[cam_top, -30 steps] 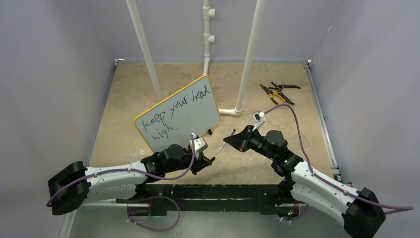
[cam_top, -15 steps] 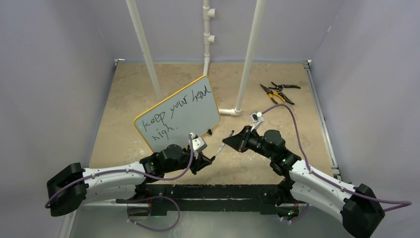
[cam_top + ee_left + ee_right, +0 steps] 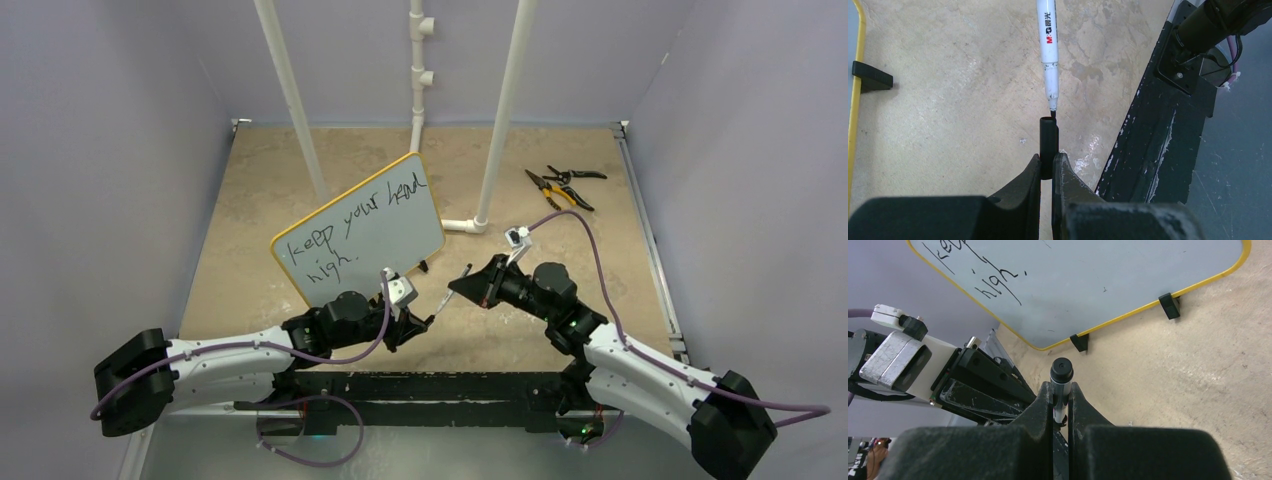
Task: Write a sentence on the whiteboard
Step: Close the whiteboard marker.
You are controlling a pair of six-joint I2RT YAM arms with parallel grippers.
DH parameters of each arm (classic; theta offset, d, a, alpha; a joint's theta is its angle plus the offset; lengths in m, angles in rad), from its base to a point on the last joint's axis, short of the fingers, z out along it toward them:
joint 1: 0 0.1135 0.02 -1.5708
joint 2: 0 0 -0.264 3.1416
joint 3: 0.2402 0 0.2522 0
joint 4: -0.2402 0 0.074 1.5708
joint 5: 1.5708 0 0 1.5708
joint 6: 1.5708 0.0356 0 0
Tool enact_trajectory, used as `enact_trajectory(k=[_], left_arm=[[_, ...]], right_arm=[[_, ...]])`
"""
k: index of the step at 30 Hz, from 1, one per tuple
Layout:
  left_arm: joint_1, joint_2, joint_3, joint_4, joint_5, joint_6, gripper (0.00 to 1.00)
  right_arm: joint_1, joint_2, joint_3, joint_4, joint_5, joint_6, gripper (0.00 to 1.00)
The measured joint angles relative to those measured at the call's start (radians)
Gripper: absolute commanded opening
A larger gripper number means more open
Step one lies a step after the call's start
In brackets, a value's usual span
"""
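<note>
**Left to right.**
- Whiteboard (image 3: 405,245): stands tilted, left of centre on table (image 3: 560,170), just behind my left gripper (image 3: 1048,161).
- Sentence (image 3: 352,222): "keep your head high", two lines, reads complete.
- Left gripper: clamped on black cap (image 3: 1048,137), mouth toward marker (image 3: 1049,45).
- Marker: tip at cap mouth; whether entered, I cannot tell.
- Right gripper (image 3: 1061,392): clamped on marker barrel.
- My judgement: writing done; capping left.
</note>
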Motion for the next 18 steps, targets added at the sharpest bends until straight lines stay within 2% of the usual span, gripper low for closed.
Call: enact_trajectory(k=[18], left_arm=[[0.000, -0.022, -0.001, 0.000, 0.000, 0.000, 0.00]], right_arm=[[-0.001, 0.039, -0.009, 0.047, -0.021, 0.018, 0.00]])
